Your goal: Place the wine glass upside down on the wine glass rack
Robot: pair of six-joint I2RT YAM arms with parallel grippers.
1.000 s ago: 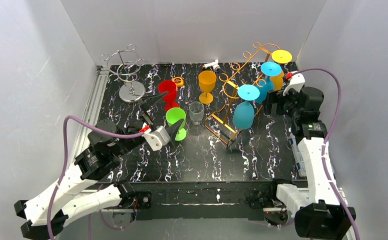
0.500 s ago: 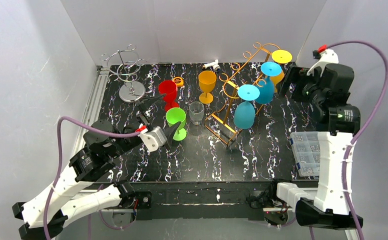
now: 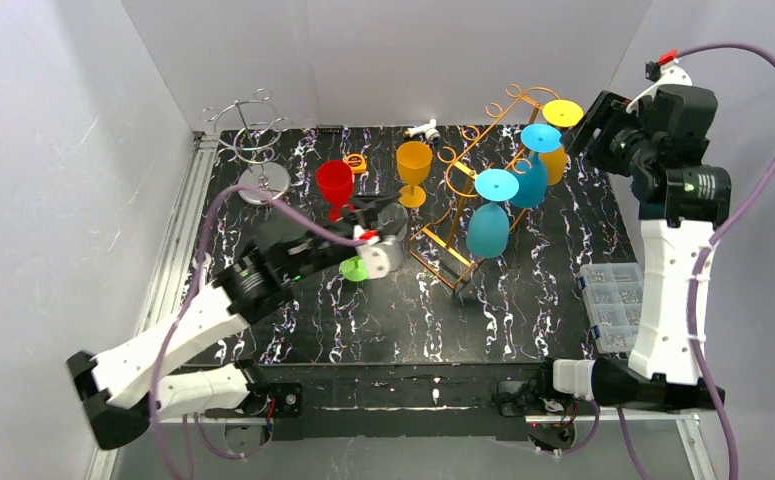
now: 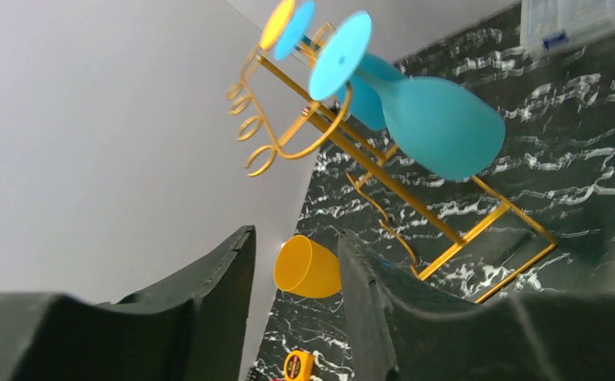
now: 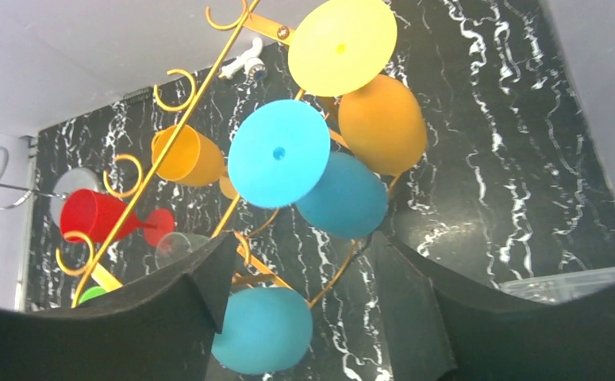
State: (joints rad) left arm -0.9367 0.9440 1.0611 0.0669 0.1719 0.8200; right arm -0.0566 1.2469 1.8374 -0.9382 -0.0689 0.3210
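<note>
Green wine glass (image 3: 354, 269) stood on the surface (image 3: 523, 300), its bowl hidden beneath left pincer (image 4: 292, 238), whose jaws were parted, empty. Right pincer (image 5: 302, 238) spread, raised by gold rack (image 5: 264, 24). Glass likely light, stiff plastic, tippy; best pinched at stem.

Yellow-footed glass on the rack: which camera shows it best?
Right wrist: the yellow-footed glass is close, foot and bowl both clear. Top external shows it small at the back; left wrist catches only its foot, nearly edge-on.

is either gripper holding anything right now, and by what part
Nothing is held: the left gripper and right gripper both have open jaws with nothing between.
</note>
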